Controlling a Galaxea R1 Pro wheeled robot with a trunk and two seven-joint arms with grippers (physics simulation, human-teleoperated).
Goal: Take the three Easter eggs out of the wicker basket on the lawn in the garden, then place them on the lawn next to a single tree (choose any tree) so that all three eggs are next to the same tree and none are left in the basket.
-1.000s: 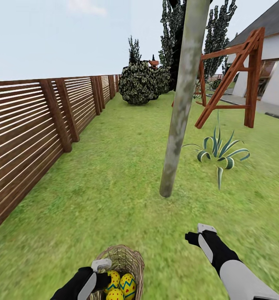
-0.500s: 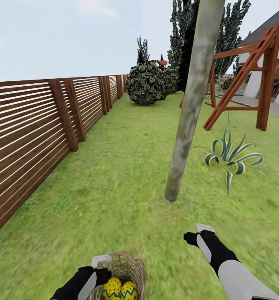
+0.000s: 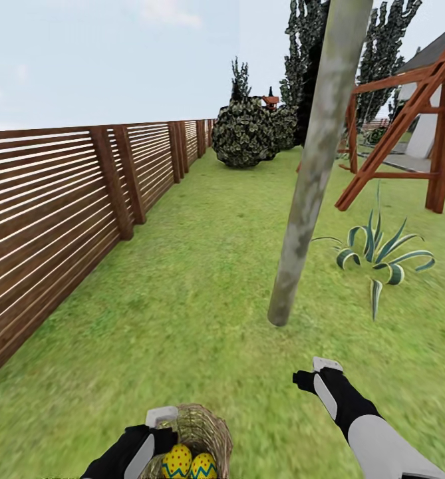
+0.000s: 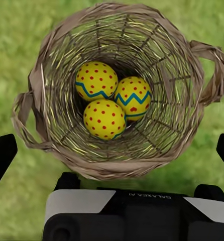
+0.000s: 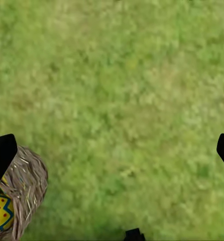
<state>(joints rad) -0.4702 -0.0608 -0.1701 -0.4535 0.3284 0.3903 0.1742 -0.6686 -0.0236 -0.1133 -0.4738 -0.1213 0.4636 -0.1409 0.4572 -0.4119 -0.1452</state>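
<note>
The wicker basket [image 4: 117,95] stands on the lawn [image 3: 202,306], and the left wrist view looks straight down into it. Three yellow Easter eggs lie bunched at its bottom: one [image 4: 96,80], a second [image 4: 133,97], a third [image 4: 104,119]. My left gripper [image 4: 113,153] hovers above the basket's rim, open wide, with nothing between its fingers. In the head view the basket [image 3: 205,426] sits at the bottom edge beside my left gripper [image 3: 165,431], with two eggs [image 3: 177,462] showing. My right gripper [image 3: 312,376] hangs open over bare grass. The tree [image 3: 308,193] rises a short way ahead.
A brown slatted fence [image 3: 56,199] runs along the left. A striped broad-leaved plant [image 3: 378,256] grows right of the trunk, with a wooden swing frame [image 3: 415,133] and a round bush [image 3: 249,133] further back. The right wrist view catches the basket's side [image 5: 26,191].
The whole head view has shifted: trunk, fence and plant now sit further right and lower, so the camera moved. Both arms hold their pose; the basket sits slightly lower in view.
</note>
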